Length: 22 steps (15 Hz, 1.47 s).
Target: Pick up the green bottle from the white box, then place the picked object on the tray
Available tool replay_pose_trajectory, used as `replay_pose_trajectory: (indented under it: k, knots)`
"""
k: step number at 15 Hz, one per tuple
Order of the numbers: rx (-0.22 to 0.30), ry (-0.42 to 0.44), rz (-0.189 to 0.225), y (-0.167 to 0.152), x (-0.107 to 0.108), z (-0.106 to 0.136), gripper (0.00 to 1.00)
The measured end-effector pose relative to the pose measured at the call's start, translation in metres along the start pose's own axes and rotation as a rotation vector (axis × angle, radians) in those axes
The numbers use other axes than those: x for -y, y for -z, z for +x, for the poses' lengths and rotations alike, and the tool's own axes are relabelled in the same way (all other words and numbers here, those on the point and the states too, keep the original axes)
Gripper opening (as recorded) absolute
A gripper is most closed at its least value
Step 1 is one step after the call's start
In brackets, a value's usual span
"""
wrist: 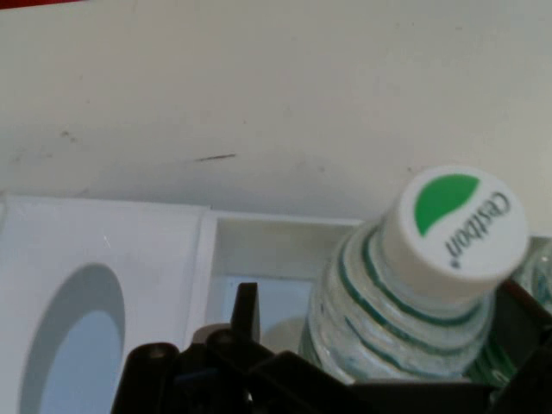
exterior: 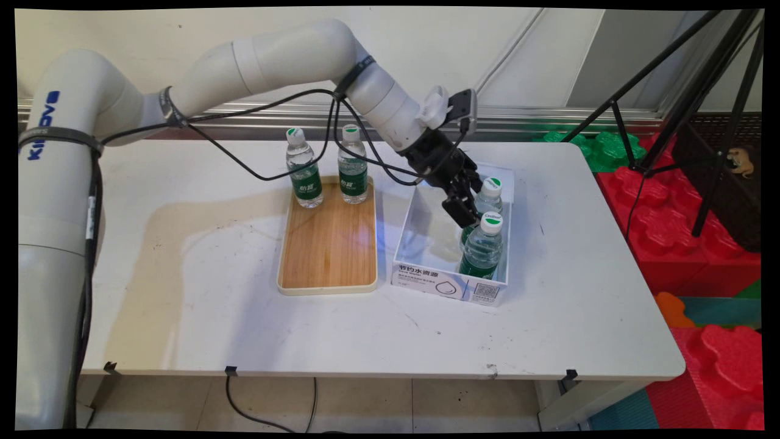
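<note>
My black gripper [exterior: 461,214] reaches down into a white cardboard box [exterior: 451,286] on the right half of the table. Two clear water bottles with green labels and white caps stand in the box, one near [exterior: 482,250] and one far [exterior: 489,194], and the gripper sits at their left side. In the hand view a bottle [wrist: 453,228] stands between the spread fingers of the gripper [wrist: 388,345]. A gap shows between the left finger [wrist: 246,310] and the bottle, so nothing is held. The box wall [wrist: 276,246] lies behind.
A wooden tray [exterior: 329,256] lies left of the box, with two more bottles [exterior: 303,174] [exterior: 353,167] standing at its far end. A black tripod [exterior: 670,91] and red foam blocks [exterior: 688,244] stand beyond the table's [exterior: 183,274] right edge.
</note>
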Motion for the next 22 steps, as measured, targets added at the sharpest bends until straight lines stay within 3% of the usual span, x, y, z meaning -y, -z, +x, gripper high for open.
replay_pose_trajectory:
  k: [6,7,16,22]
  knots:
    - [-0.018,0.013,-0.01,-0.014,0.01,0.002,1.0]
    - [-0.022,0.016,-0.013,-0.015,0.011,0.002,0.0]
    - [-0.045,0.024,-0.032,-0.014,0.018,0.003,0.0]
    - [-0.072,0.006,-0.025,0.008,0.015,0.009,0.0]
